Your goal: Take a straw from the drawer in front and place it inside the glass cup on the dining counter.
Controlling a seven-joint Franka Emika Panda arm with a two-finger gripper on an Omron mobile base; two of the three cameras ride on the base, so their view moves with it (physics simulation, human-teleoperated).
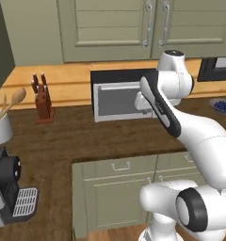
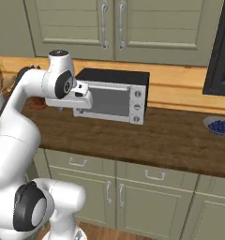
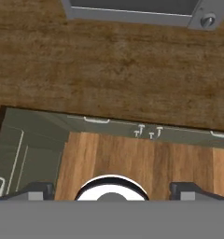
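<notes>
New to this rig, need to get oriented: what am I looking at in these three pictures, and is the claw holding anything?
It is a rendered kitchen with one white robot arm on a driving base. Two pictures come from cameras on the base, behind the arm to its left and right. The third comes from a camera on the hand, looking down past the claw.

On the dark wood counter stand a toaster oven, a bowl of blueberries, a knife block, a crock of wooden spoons and a coffee machine. Below are green drawers and cabinet doors, all shut.

The claw's tips stand apart with nothing between them, so it holds nothing.
</notes>
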